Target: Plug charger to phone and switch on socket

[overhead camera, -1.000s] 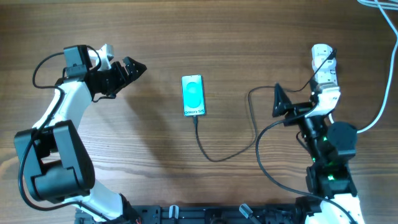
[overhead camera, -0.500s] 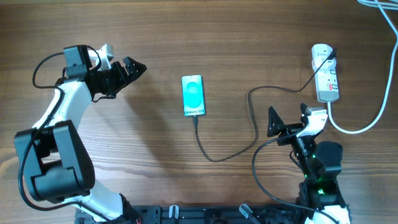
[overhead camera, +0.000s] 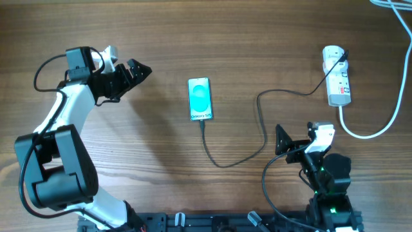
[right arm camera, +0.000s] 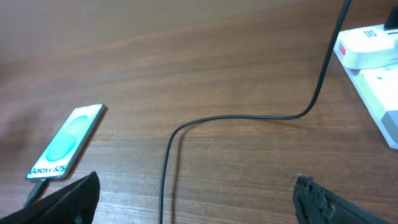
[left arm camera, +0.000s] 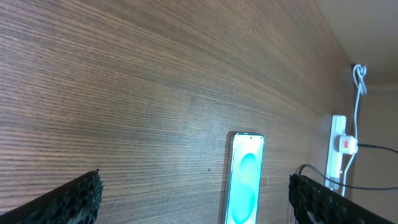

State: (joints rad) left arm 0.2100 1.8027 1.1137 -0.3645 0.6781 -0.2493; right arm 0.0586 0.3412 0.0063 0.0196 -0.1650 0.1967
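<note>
As the charger [overhead camera: 260,119] meets the phone [overhead camera: 200,98] at table centre, plugging looks done — socket [overhead camera: 337,75] at 2 o'clock, switch state unreadable; left gripper [overhead camera: 138,67] and right gripper [overhead camera: 300,138] both spread, empty.

The only writing is on the phone [overhead camera: 200,98]: one line of dark letters on white at one end of it. It is small, but can be read as 'Galaxy S25'. The power strip [overhead camera: 337,76] carries small red marks, but no lettering on it can be made out.
</note>
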